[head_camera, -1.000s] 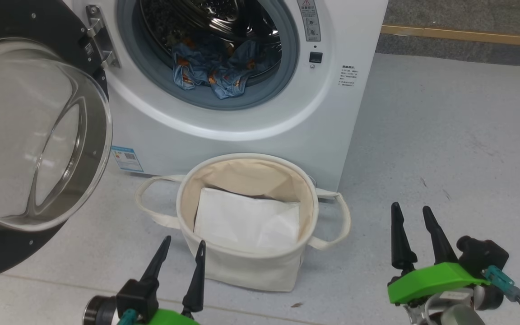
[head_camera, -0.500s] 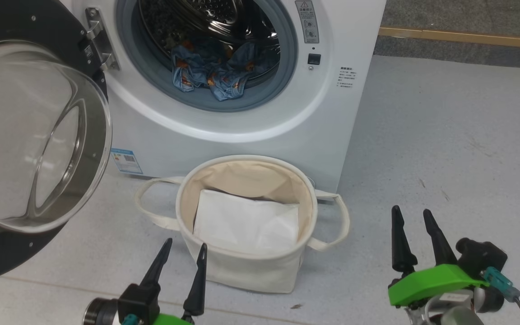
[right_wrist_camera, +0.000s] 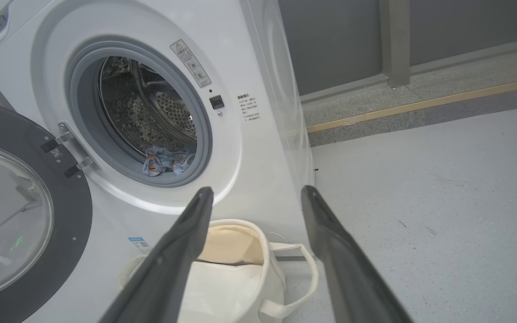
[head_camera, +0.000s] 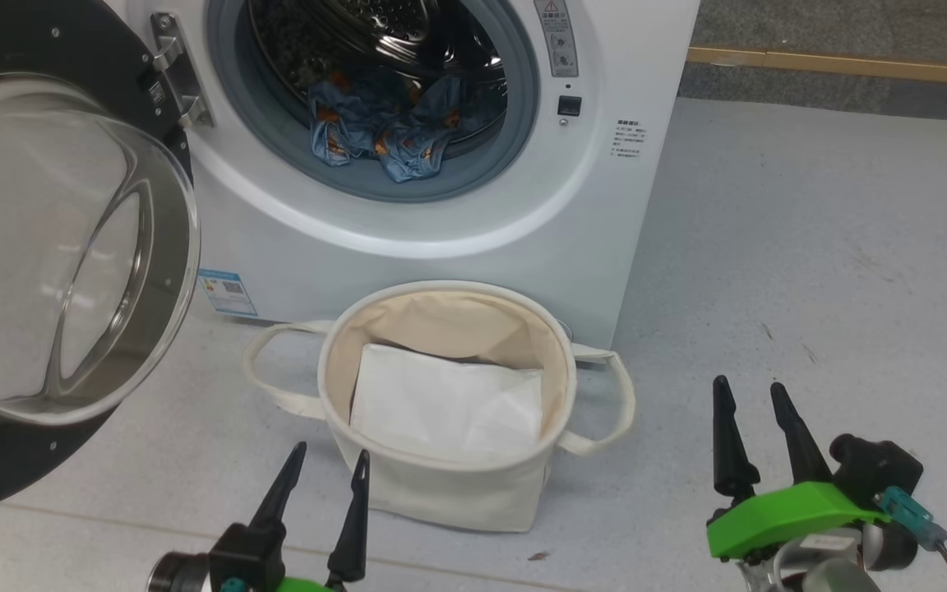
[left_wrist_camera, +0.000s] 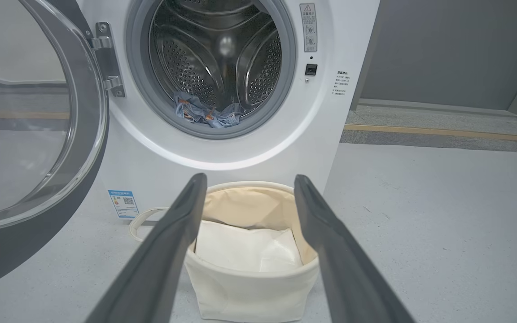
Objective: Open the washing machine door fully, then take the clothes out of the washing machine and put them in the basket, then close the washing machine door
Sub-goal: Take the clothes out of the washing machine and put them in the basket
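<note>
A: What has changed in the last second?

B: Little. The whole head view has slid a touch. That is the camera, not the things. The left gripper sits slightly lower in that view than it did; the right gripper has hardly shifted. Both have their fingers spread apart, holding nothing.

A: And for the task?

B: The first step looks done, the second not begun. Nothing has left the drum, and neither arm is reaching yet. I'd judge the robot is lining itself up.

A: Count, from the near side out.

B: Two grippers, low in the view: the left near the front of the basket, the right well off to the side over bare floor. One basket with two handles, standing just in front of the machine, and one white sheet folded inside it. One door, swung wide on the left, its glass bowl bulging toward us. One machine, with one blue label at its lower corner.

A: And the clothes?

B: One heap of blue, orange-printed fabric at the bottom of the drum, its edge lapping onto the grey gasket. How many pieces are bundled in it I can't tell, though perhaps more than one.
</note>
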`<state>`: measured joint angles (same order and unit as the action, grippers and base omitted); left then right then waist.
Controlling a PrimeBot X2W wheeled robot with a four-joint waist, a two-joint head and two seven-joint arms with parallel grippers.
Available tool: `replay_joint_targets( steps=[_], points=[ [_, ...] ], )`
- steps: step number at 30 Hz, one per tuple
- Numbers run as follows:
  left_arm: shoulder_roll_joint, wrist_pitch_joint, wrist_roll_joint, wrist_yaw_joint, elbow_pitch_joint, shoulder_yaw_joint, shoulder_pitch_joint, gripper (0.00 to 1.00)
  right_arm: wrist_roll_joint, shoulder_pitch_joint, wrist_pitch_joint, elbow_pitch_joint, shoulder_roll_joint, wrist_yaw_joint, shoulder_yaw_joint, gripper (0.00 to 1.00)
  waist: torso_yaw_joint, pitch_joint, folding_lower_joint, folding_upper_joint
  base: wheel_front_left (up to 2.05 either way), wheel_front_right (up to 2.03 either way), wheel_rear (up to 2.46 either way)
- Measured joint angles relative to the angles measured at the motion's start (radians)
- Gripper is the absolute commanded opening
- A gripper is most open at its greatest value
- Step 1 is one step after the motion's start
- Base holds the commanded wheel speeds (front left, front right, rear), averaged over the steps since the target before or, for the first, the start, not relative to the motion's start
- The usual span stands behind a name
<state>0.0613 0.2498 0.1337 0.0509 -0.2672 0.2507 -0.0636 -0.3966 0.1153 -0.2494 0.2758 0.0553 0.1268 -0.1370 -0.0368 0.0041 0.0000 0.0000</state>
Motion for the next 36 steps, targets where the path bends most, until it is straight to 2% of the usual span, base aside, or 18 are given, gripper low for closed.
replay_joint_targets(
  steps=[7, 13, 36],
  points=[
    [-0.002, 0.000, 0.001, 0.000, -0.014, -0.004, 0.000, 1.00, -0.002, 0.000, 0.000, 0.000, 0.000, 0.000, 0.000, 1.00, 0.001, 0.009, 0.0000, 0.0000, 0.00, 0.00, 0.00],
    [-0.005, 0.000, 0.030, -0.017, -0.032, -0.005, -0.001, 1.00, -0.003, 0.000, 0.000, 0.001, 0.000, 0.000, -0.001, 1.00, 0.001, 0.011, 0.0000, 0.0000, 0.41, -0.19, -0.22],
    [-0.009, 0.000, 0.039, -0.010, -0.029, 0.017, -0.005, 1.00, -0.010, 0.001, 0.000, 0.004, -0.002, 0.000, -0.005, 1.00, 0.003, 0.016, 0.0000, 0.0000, 1.29, -0.99, -0.30]
  ],
)
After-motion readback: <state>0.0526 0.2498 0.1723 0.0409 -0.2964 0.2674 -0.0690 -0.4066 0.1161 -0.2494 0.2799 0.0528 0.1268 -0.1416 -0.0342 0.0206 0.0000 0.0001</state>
